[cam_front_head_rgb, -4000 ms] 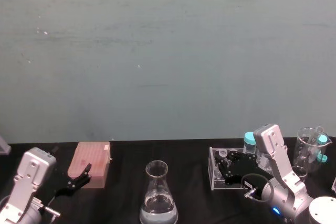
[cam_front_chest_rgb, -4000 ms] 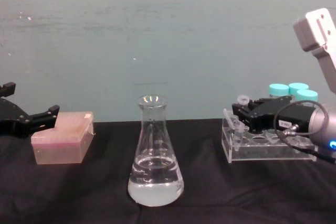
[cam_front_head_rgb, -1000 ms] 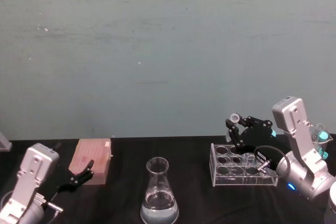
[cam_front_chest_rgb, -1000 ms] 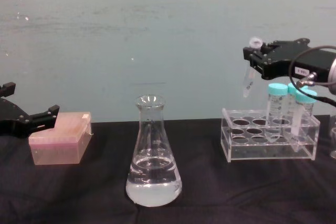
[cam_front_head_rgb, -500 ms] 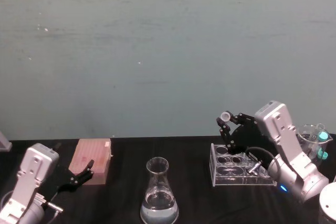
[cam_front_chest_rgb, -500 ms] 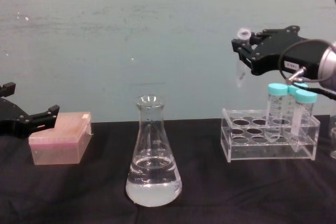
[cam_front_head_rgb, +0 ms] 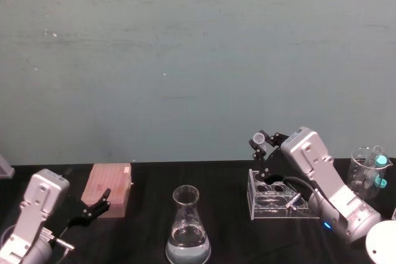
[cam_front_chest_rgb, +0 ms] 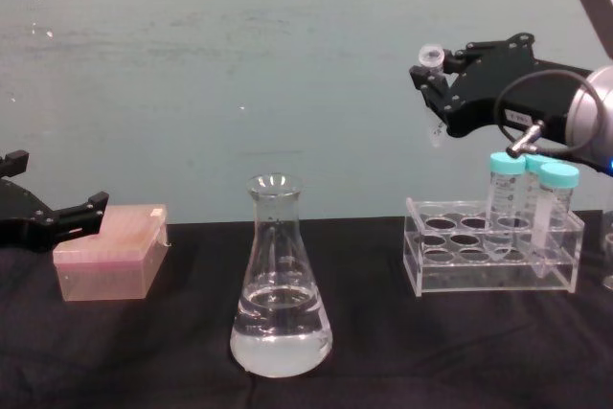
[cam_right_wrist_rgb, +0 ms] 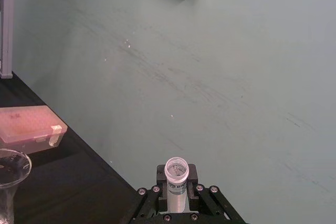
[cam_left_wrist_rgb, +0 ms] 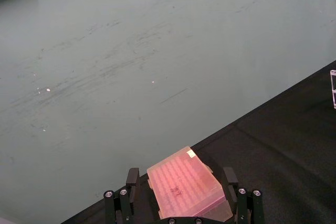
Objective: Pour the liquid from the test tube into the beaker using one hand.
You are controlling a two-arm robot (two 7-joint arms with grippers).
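Gripping the test tube (cam_front_chest_rgb: 436,129) just under its flared rim, the right gripper (cam_front_chest_rgb: 436,83) has its fingers clenched on the tube, which hangs about upright, open mouth up and pointed tip down, in the air above the near-left corner of the clear rack (cam_front_chest_rgb: 488,261). Seen from the chest, it sits at about 2 o'clock from the beaker (cam_front_chest_rgb: 281,284), well apart from its lip. The beaker stands on the black desk (cam_front_chest_rgb: 383,371) with clear liquid (cam_front_chest_rgb: 281,332) pooled in its wide base; how much is in the tube is too small to tell. I judge the tube light, stiff and slick, so a hold high on the wall, as here, suits tipping it. The beaker's narrow neck leaves little margin for the stream, and its glass would not forgive a knock. At 9 o'clock from the beaker, the left gripper (cam_left_wrist_rgb: 181,174) idles with fingers released by a pink box (cam_front_chest_rgb: 105,261).
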